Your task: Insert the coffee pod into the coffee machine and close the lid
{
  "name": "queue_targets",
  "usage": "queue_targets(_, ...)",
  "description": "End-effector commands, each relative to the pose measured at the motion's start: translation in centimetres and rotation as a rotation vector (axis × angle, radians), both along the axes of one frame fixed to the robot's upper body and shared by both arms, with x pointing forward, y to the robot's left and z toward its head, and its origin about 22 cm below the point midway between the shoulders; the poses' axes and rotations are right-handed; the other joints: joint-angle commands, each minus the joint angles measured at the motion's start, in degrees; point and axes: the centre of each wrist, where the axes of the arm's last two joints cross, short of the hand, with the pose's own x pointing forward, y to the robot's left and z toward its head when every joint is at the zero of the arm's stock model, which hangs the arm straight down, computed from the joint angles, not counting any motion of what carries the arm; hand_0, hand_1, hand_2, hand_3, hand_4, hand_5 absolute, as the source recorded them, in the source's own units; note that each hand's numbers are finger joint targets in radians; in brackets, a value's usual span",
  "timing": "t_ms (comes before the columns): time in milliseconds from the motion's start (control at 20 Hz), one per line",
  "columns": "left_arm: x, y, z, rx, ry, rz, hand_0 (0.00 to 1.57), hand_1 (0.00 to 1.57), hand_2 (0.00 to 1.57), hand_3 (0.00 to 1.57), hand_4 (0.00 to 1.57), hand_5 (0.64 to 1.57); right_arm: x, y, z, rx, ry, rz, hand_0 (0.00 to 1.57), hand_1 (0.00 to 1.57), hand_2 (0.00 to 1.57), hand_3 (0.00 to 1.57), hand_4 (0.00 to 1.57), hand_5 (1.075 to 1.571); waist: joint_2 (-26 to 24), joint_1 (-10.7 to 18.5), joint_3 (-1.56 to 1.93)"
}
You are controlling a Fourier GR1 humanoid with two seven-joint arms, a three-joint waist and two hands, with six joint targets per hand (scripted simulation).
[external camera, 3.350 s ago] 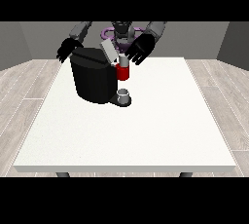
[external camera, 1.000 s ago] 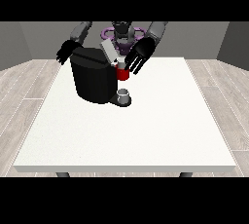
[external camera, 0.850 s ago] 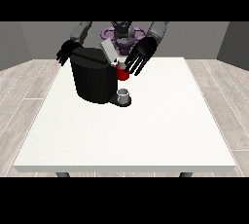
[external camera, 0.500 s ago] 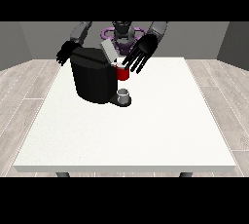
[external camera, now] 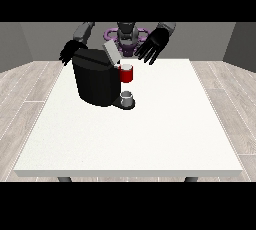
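Observation:
The black coffee machine (external camera: 95, 80) stands on the white table (external camera: 150, 134) at the back left. Its grey lid (external camera: 110, 53) is tilted up. At the machine's front a red pod holder (external camera: 127, 75) shows a pale top; I cannot tell the pod apart from it. A small grey cup (external camera: 127, 98) sits on the machine's base below it. The hand at the view's right (external camera: 152, 47) hovers open, fingers spread, above and to the right of the red holder, touching nothing. The hand at the view's left (external camera: 70, 52) is behind the machine's left top corner, fingers relaxed and holding nothing.
The robot's torso (external camera: 126, 36) is behind the table's far edge. White tabletop stretches from the machine to the near and right edges. Grey wood floor surrounds the table.
The hand at the view's right has lifted up and to the right, away from the red holder it hovered over. The machine, lid and other hand have not moved.

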Motion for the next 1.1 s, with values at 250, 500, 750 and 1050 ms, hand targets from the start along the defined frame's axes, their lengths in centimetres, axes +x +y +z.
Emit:
queue_targets(250,-1.5,-0.1,-7.3,-0.521,0.120,0.010,0.00,0.00,0.00,0.00,0.25,1.571,-2.7,-2.6,-2.8,0.017,0.105,-0.086,0.00,0.00,0.00,0.00,0.42,1.571,-9.9,5.9,-0.08)
queue_targets(500,-4.7,0.2,-15.1,-0.723,0.265,0.030,0.00,0.00,0.00,0.00,0.00,1.571,-5.9,-5.3,-5.0,0.005,0.149,-0.120,0.00,0.00,0.00,0.00,0.49,1.571,-17.3,10.0,-0.03)
queue_targets(750,-7.7,2.8,-19.5,-0.856,0.311,0.147,0.00,0.00,0.00,0.00,0.14,1.571,-4.5,-4.6,-1.5,-0.079,0.127,0.017,0.00,0.00,0.00,0.00,0.39,1.571,-20.2,9.5,-0.10)
queue_targets(1050,-9.7,0.8,-22.2,-0.915,0.398,0.148,0.00,0.00,0.00,0.00,0.00,1.571,-2.5,-3.5,2.5,-0.102,0.084,0.107,0.00,0.00,0.00,0.00,0.00,1.571,-24.5,13.0,-0.04)
